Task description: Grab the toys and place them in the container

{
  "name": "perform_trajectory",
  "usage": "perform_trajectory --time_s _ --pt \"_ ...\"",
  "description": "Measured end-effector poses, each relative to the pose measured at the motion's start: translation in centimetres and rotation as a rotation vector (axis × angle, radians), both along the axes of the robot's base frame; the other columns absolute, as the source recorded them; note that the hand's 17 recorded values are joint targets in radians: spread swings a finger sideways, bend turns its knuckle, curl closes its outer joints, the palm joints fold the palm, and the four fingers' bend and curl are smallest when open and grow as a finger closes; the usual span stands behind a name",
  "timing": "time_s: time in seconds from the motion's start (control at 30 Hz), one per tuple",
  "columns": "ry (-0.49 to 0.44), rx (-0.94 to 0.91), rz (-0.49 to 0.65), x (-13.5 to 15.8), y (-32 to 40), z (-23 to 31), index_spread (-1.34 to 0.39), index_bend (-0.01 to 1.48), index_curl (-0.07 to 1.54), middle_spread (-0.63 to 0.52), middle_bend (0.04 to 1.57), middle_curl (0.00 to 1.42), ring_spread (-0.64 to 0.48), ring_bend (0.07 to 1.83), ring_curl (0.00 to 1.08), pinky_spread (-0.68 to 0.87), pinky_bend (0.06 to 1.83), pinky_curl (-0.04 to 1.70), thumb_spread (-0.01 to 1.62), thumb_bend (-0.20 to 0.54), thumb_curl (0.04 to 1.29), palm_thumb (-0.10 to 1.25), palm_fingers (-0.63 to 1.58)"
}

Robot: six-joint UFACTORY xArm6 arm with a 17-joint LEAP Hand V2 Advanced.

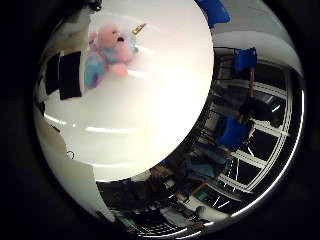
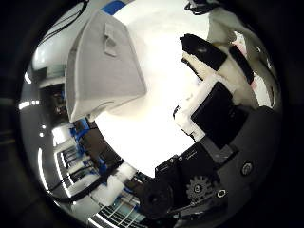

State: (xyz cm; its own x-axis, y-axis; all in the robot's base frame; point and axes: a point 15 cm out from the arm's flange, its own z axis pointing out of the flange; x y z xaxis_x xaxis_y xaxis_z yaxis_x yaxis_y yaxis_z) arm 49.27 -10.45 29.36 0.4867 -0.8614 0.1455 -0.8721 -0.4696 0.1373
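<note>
**Robot hand above white surface, nothing in its grasp**

Surface [image 1: 145,110]: round, white, glossy, strips of light reflected across it. Room past its edge is dark: blue chairs [image 1: 234,132], white-framed windows [image 1: 270,125], clutter low down that I can't resolve.

Toy: 1 plush unicorn [image 1: 110,52], pink with blue and purple patches, gold horn. It lies on the surface well in from the rim, well apart from the palm. Long axis runs from the blue-purple hind end to the pink head; the horn points away from the body toward the rim of the surface. Can't tell whether it's on its side or its back.

Container [image 2: 102,66]: grey fabric bin with a small tab on its wall, sitting on the surface near the edge and tilted in the view. Opening not visible from here.

View split: the little finger side shows the unicorn and the window side of the room, no container. The thumb side shows the container and most of the robot hand [image 2: 209,109], no unicorn.

Robot hand: white and black fingers reach out fairly straight over the bare surface, open, touching nothing I can see.
</note>
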Motion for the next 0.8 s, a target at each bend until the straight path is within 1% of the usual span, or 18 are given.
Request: perform_trajectory --time_s 0.13,0.2,0.3,0.33,0.4,0.43,0.47,0.5,0.53,0.57,0.6,0.63,0.7,0.73,0.77,0.8 --pt "0.006 -0.002 0.011 -1.9 1.0 2.8 -0.34 1.08 1.05 -0.34 1.21 1.17 -0.33 1.33 0.99 -0.25 1.26 1.20 1.20 -0.010 0.52 1.06 0.85" --pt "-0.006 -0.003 0.022 -2.2 1.3 3.8 -0.34 1.08 1.05 -0.33 1.22 1.17 -0.33 1.33 0.99 -0.24 1.26 1.21 1.20 -0.011 0.53 1.06 0.85" --pt "-0.017 -0.004 0.024 -2.0 1.3 4.0 -0.33 1.07 1.05 -0.32 1.22 1.17 -0.32 1.33 0.99 -0.24 1.25 1.23 1.22 -0.022 0.52 0.99 0.84" --pt "-0.018 -0.004 0.024 -1.9 1.3 4.0 -0.33 1.05 1.04 -0.31 1.19 1.15 -0.32 1.33 0.98 -0.25 1.22 1.20 1.23 -0.027 0.51 0.94 0.84" --pt "-0.013 -0.009 0.030 -1.8 0.6 3.7 -0.33 0.92 1.00 -0.30 1.14 1.10 -0.31 1.30 0.91 -0.28 1.17 1.12 1.24 -0.031 0.47 0.87 0.86" --pt "-0.006 -0.011 0.031 -1.9 0.3 3.6 -0.33 0.82 0.98 -0.30 1.11 1.06 -0.31 1.27 0.88 -0.32 1.12 1.08 1.24 -0.033 0.46 0.83 0.82" --pt "0.003 -0.012 0.034 -2.1 0.2 3.5 -0.34 0.68 0.94 -0.30 1.04 1.01 -0.32 1.23 0.83 -0.38 1.08 1.02 1.23 -0.030 0.44 0.80 0.69" --pt "0.011 -0.014 0.041 -2.2 -0.1 3.3 -0.36 0.57 0.91 -0.30 0.99 0.97 -0.32 1.22 0.80 -0.43 1.06 0.97 1.22 -0.028 0.43 0.78 0.64" --pt "0.015 -0.021 0.047 -2.2 -0.5 3.3 -0.38 0.43 0.85 -0.31 0.89 0.92 -0.33 1.17 0.75 -0.49 1.03 0.92 1.20 -0.027 0.42 0.77 0.47" --pt "0.019 -0.035 0.053 -2.2 -0.9 3.3 -0.40 0.40 0.82 -0.31 0.82 0.88 -0.32 1.10 0.73 -0.49 0.99 0.90 1.20 -0.024 0.41 0.76 0.32" --pt "0.022 -0.053 0.057 -2.3 -1.5 3.4 -0.42 0.37 0.78 -0.30 0.76 0.84 -0.30 1.02 0.70 -0.45 0.92 0.88 1.18 -0.025 0.41 0.75 0.19" --pt "0.025 -0.078 0.062 -2.2 -2.2 3.5 -0.44 0.41 0.75 -0.28 0.71 0.80 -0.25 0.93 0.66 -0.35 0.79 0.86 1.17 -0.024 0.40 0.75 0.05" --pt "0.032 -0.120 0.072 -2.2 -3.3 3.6 -0.45 0.37 0.65 -0.22 0.57 0.69 -0.15 0.73 0.54 -0.11 0.66 0.76 1.14 -0.023 0.39 0.74 -0.02" --pt "0.034 -0.133 0.075 -2.1 -3.6 3.6 -0.45 0.34 0.60 -0.17 0.49 0.62 -0.07 0.63 0.49 0.04 0.59 0.70 1.12 -0.028 0.38 0.72 -0.05" --pt "0.037 -0.146 0.079 -2.0 -3.9 3.5 -0.45 0.33 0.58 -0.15 0.45 0.59 -0.04 0.58 0.47 0.10 0.56 0.68 1.11 -0.030 0.38 0.71 -0.08" --pt "0.039 -0.162 0.084 -1.9 -4.3 3.4 -0.45 0.30 0.54 -0.12 0.39 0.55 0.02 0.51 0.43 0.18 0.51 0.64 1.10 -0.032 0.37 0.70 -0.07"
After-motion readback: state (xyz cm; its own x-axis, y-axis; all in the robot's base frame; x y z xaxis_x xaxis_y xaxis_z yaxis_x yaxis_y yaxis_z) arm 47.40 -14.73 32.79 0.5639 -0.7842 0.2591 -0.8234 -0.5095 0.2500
